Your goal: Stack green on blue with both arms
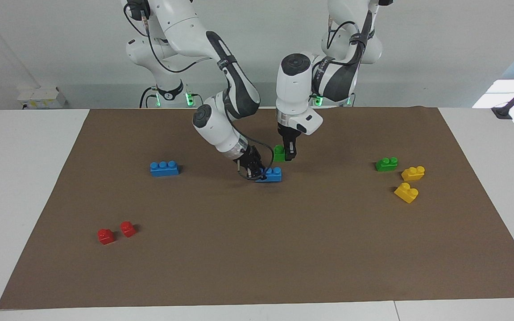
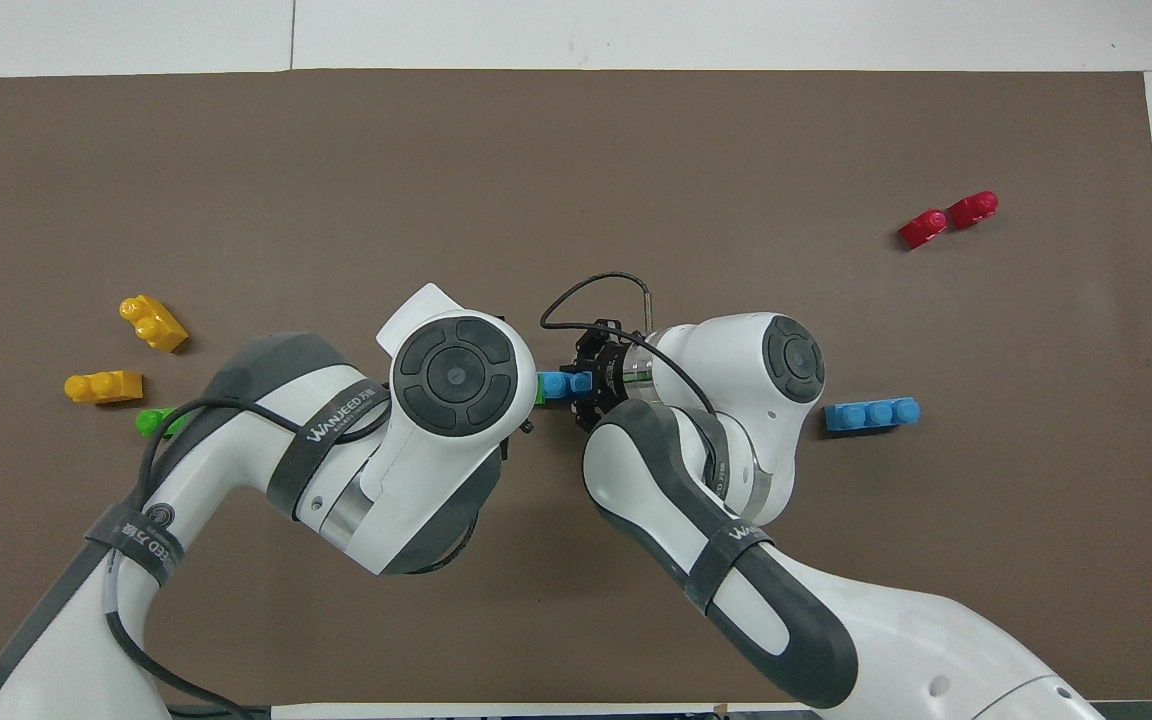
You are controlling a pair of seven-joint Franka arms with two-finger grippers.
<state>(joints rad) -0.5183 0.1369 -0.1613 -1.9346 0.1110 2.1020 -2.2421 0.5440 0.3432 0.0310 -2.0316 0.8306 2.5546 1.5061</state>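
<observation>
So my left gripper (image 1: 289, 153) is pinching the green brick (image 1: 279, 153) up over the middle of the brown mat (image 1: 257, 249). My right gripper (image 1: 253, 169) is clamped on one end of the blue brick (image 1: 273, 174), with green hanging just above blue's free end.

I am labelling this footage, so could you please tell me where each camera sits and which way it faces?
Facing view: high across the table, looking at the robots; both arms show, the right tool on a blue brick, the left tool holding a green brick.
Overhead view: high above the robots' end, looking steeply down; both arms enter from the bottom.
Shared: the brown mat, that blue brick, two red bricks.
</observation>
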